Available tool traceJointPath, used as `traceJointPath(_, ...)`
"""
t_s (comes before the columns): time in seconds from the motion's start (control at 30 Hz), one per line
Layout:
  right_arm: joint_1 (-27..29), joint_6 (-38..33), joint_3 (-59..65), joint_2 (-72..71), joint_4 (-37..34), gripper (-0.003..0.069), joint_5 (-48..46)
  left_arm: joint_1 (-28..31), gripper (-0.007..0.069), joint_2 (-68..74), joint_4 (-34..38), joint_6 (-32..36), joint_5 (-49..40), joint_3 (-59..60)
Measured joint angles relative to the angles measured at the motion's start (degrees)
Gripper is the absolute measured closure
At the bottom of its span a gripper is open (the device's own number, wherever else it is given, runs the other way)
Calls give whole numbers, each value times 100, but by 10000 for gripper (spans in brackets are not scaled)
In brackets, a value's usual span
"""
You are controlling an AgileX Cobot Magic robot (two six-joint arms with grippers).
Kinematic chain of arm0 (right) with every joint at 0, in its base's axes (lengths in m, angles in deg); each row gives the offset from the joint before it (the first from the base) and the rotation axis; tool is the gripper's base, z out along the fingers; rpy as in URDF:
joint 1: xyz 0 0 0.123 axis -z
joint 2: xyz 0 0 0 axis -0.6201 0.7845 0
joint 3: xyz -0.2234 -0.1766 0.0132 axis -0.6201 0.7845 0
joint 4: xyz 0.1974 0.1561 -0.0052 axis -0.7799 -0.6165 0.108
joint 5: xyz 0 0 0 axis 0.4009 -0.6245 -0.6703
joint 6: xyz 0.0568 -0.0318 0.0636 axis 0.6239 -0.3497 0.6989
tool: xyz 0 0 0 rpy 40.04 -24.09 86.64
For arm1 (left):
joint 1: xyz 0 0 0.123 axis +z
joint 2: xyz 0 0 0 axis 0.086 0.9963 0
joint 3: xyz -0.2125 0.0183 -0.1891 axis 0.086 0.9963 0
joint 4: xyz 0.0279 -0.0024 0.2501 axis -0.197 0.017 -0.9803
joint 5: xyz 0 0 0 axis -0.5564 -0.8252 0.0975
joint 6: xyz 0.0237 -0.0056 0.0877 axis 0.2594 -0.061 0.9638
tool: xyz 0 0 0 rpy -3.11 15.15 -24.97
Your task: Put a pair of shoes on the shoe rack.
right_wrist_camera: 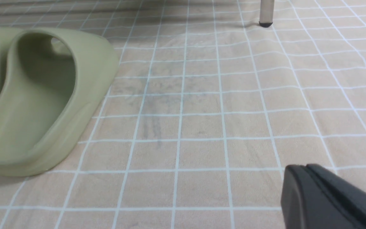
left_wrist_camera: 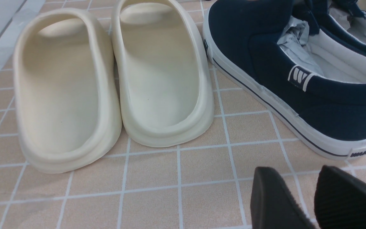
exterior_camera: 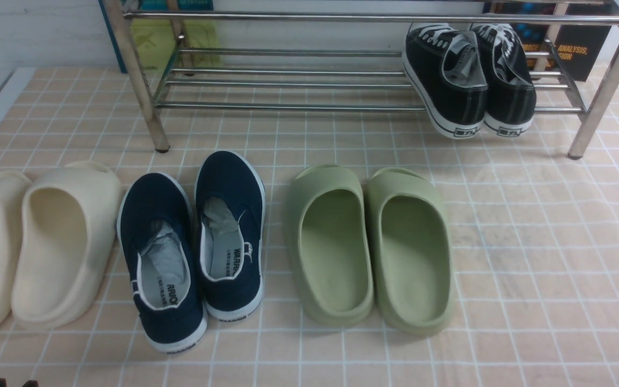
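Note:
The two black canvas sneakers, the left one [exterior_camera: 444, 80] and the right one [exterior_camera: 508, 80], stand side by side on the lower bars at the right end of the silver shoe rack [exterior_camera: 288, 106], heels toward me and hanging slightly over the front bar. My left gripper [left_wrist_camera: 294, 171] is open and empty, low over the floor beside the heel of a navy slip-on [left_wrist_camera: 297, 79]; its tips just show in the front view [exterior_camera: 13, 383]. My right gripper [right_wrist_camera: 300, 168] is shut and empty over bare floor, with a rack leg [right_wrist_camera: 266, 12] far ahead.
On the checked floor cloth [exterior_camera: 530, 269] in front of the rack lie a cream pair of slides [exterior_camera: 46, 242], the navy slip-ons [exterior_camera: 196, 242] and a green pair of slides [exterior_camera: 368, 247]. Books [exterior_camera: 583, 54] lean behind the rack.

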Motion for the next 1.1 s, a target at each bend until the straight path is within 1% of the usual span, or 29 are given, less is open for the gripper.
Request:
traceJointPath(0.13,0,-380,-7,0,-298,673,-47,0,384,0,0,0,0,0)
traceJointPath(0.23,0,-475,-7,0,-352,671,-47,0,384,0,0,0,0,0)
traceJointPath(1.1,0,-515,-7,0,-367,659,-51,0,384,0,-7,0,0,0)
